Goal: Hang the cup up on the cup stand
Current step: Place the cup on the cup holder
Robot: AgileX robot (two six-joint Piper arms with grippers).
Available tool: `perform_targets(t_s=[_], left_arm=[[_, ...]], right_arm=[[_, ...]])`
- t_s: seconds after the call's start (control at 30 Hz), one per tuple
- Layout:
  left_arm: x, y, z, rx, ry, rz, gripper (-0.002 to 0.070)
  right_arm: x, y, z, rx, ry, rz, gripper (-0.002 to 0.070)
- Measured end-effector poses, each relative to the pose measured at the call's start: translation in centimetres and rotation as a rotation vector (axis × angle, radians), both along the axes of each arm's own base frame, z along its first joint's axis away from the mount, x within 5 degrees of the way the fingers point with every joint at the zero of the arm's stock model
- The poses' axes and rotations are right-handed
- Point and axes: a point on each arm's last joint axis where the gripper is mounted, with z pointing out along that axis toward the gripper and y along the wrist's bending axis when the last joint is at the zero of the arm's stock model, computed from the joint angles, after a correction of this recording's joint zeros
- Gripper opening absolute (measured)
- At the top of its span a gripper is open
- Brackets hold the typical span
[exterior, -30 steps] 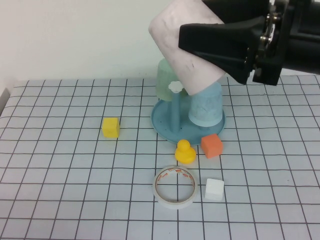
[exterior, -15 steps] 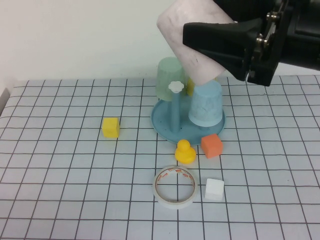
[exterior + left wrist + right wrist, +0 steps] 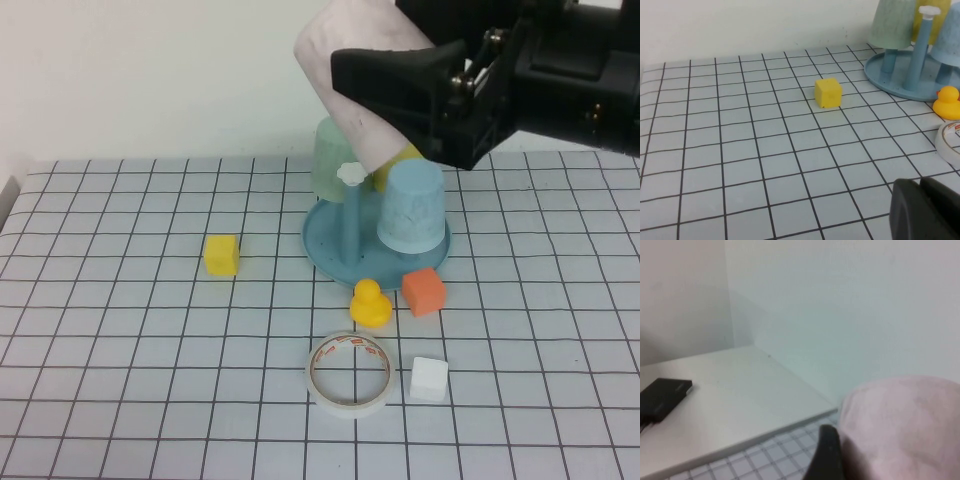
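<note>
Mid-carry, not hung yet — the right gripper (image 3: 400, 85) has its jaws spread wide around the pale pink cup (image 3: 345, 70), clamped on its body and holding it tilted in the air above and slightly behind the cup stand (image 3: 330, 250). From the high view the cup's closed end points up and to the left, mouth angled down toward the stand, so the orientation looks about right for dropping onto a peg. My read: pick-up and lift are done; what's left is lining the mouth up over a free peg, lowering it on, and letting go. Stand status: the mint green cup (image 3: 335, 160) sits upside down on a back-left peg and the light blue cup (image 3: 412, 210) upside down on the right-hand peg. The white flower-capped peg (image 3: 351, 175) at the front middle is bare, and something yellow (image 3: 392, 168) shows between the two cups — can't tell what it is or whether it takes up a peg. The dish base holds nothing loose that I can see. Nothing visible inside any cup, since all of them are mouth-down or turned away. The yellow duck (image 3: 370, 303) and orange cube (image 3: 424, 291) sit on the table just beside the base rim, outside it. Left gripper (image 3: 925, 210) is closed, empty, parked well above table height, out of the high view, well clear of the stand.
</note>
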Motion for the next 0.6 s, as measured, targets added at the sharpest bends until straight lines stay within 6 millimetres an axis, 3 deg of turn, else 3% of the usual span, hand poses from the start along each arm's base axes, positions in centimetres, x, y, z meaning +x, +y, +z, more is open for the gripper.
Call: perform_targets(t_s=[0.2,0.33,0.47,0.6], left_arm=[[0.0,0.0,0.0,0.000,0.000,0.000,0.0000],[0.0,0.0,0.0,0.000,0.000,0.000,0.0000],[0.0,0.0,0.0,0.000,0.000,0.000,0.0000],[0.0,0.0,0.0,0.000,0.000,0.000,0.0000]], right_arm=[[1.9,0.0,-0.7,0.013,0.272,-0.159,0.0574],[3.7,-0.5,-1.5,0.167,0.423,-0.383,0.0574],[5.1,0.1,-2.0,0.387,0.407,-0.441,0.0574],[6.3,1.3,-4.3,0.664,0.318,-0.304,0.0574]])
